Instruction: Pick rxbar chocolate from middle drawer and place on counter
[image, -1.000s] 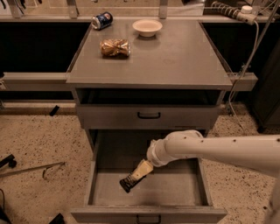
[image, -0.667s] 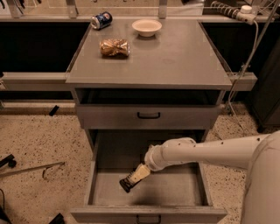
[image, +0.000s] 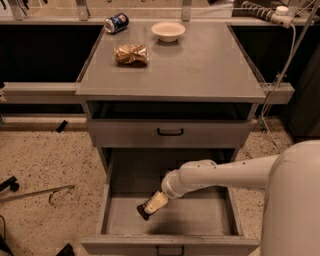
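The middle drawer (image: 112, 200) is pulled wide open at the bottom of the grey cabinet, and its front handle (image: 170, 248) is at the frame's lower edge. My white arm reaches in from the right. My gripper (image: 151, 205) is low inside the drawer, left of centre, pointing down and to the left. A small black flat piece (image: 143, 211) sits at its tip on the drawer floor; it looks like the rxbar chocolate. I cannot tell whether it is held. The counter (image: 200, 65) is the grey top above.
On the counter stand a crinkled golden-brown packet (image: 131, 54), a blue can (image: 116, 23) lying on its side and a white bowl (image: 168, 31). A shut drawer front with a black handle (image: 170, 132) is above the open drawer. Cables hang at the right (image: 280, 75).
My gripper has shifted slightly left and lower in the drawer, with the black piece still at its tip. My arm's near part fills more of the lower right.
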